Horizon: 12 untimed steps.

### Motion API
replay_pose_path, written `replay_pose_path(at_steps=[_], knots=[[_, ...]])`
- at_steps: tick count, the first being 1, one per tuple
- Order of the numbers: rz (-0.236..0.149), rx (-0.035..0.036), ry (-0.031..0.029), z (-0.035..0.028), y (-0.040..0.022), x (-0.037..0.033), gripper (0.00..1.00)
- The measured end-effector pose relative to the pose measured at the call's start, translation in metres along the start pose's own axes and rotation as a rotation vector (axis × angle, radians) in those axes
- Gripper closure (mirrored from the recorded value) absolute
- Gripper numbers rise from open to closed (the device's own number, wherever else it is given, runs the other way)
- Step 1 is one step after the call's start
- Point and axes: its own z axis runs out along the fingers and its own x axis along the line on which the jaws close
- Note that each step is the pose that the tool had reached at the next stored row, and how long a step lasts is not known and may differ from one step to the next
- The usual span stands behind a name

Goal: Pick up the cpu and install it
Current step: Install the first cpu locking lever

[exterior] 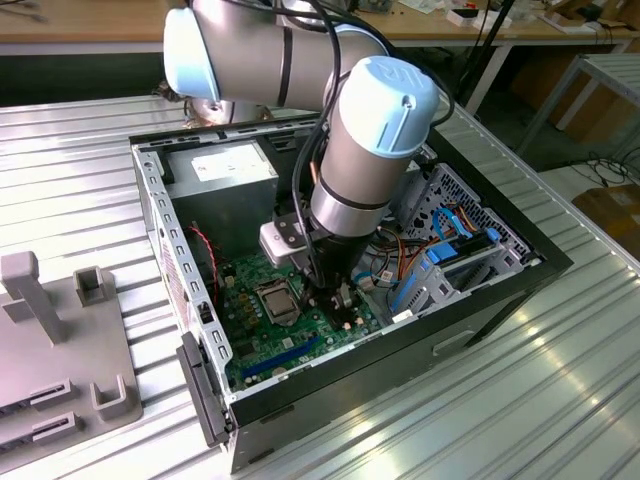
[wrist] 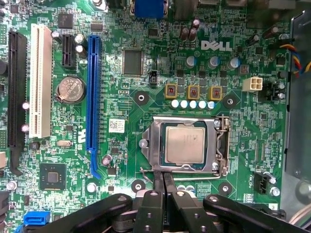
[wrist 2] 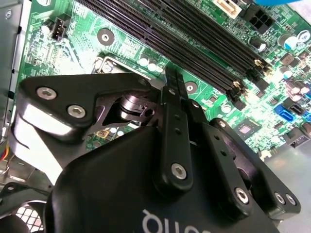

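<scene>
My gripper [wrist: 163, 180] hangs low over the green circuit board [wrist: 121, 87] inside the open computer case [exterior: 520, 270]. In the first wrist view my two black fingers [wrist: 167, 182] are almost closed, their tips side by side with a narrow gap between them. The second wrist view shows the same: both fingers [wrist 2: 172, 90] nearly meet in one narrow point above the board.

The chip [wrist: 184, 143] is a small flat square with a dull silver-grey metal top and slightly rounded corners. It lies level in its socket, with a thin dark green edge showing around the metal. A hollow silver metal frame [wrist: 156, 145] surrounds it on all sides; whether that frame is clamped down I cannot tell. Taking the chip as the dial centre in the first wrist view, my fingertips sit at about seven o'clock, at the frame's edge and apart from the chip's top. A row of pale round capacitors [wrist: 193, 104] lies at twelve o'clock, the long blue slot [wrist: 93, 97] at nine o'clock.

In the exterior view the chip [exterior: 276, 299] sits in the socket on the board, just beside my gripper [exterior: 325, 290], which stands at about three o'clock from it.
</scene>
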Motion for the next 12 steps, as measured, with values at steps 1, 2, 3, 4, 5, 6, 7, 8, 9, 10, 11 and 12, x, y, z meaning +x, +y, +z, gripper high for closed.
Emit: replay_pose_path(at_steps=[1,2,3,4,5,6,7,8,9,10,11,12], knots=[[0.000,0.0002,-0.0002,-0.0010,0.0000,0.0000,0.85],[0.000,0.0001,0.0001,-0.0021,0.0001,0.0000,0.85],[0.000,-0.0001,0.0002,-0.0042,0.0002,0.0000,0.85],[0.000,-0.0001,0.0002,-0.0058,0.0002,0.0001,0.85],[0.000,-0.0001,0.0002,-0.0073,0.0003,0.0001,0.85],[0.000,-0.0001,0.0002,-0.0099,0.0004,0.0001,0.85],[0.000,-0.0001,0.0003,-0.0126,0.0005,0.0001,0.85],[0.000,-0.0001,0.0003,-0.0144,0.0006,0.0001,0.85],[0.000,-0.0001,0.0002,-0.0157,0.0006,0.0001,0.85],[0.000,-0.0001,0.0000,-0.0158,0.0007,0.0000,0.85],[0.000,0.0000,0.0000,-0.0158,0.0013,-0.0004,0.85],[0.000,-0.0001,0.0002,-0.0158,0.0026,-0.0007,0.85]])
